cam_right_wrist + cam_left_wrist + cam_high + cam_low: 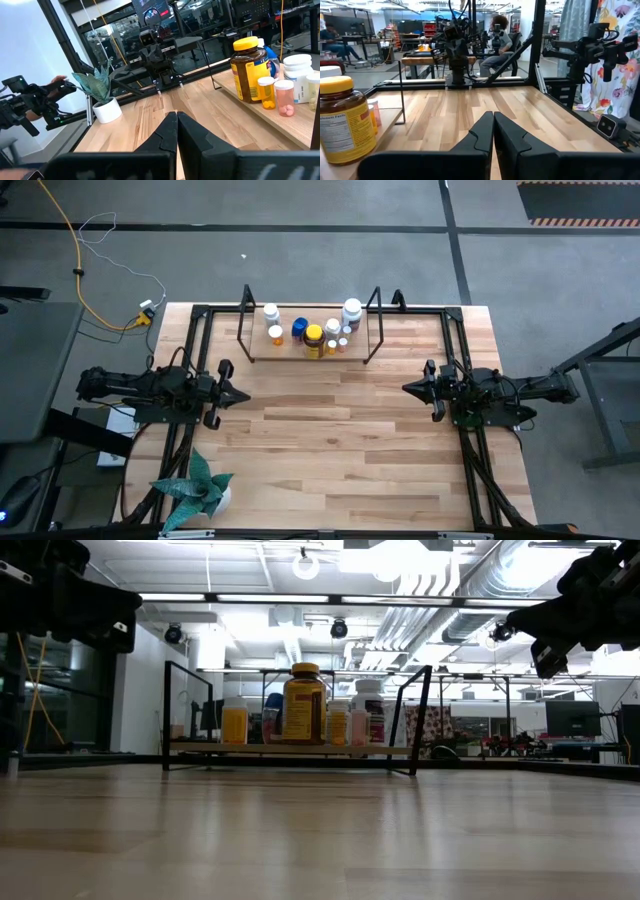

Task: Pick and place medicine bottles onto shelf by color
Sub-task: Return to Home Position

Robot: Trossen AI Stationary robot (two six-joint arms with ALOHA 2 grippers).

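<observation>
The black wire shelf [310, 330] stands at the table's far edge with the medicine bottles on its wooden floor. The big amber bottle with the yellow label [314, 340] stands at the front; white [351, 311], orange [276, 335] and blue [299, 330] bottles stand around it. In the low view the amber bottle [304, 703] rises above the others. My left gripper [240, 393] hangs shut above the table's left side. My right gripper [409, 388] hangs shut above the right side. Both are well clear of the shelf and touch nothing.
A teal spiky plant in a white pot [198, 490] stands at the table's near left corner. Black arm frames [195, 330] run along both sides. Bare wood lies between the grippers and before the shelf. People sit in the room beyond [500, 37].
</observation>
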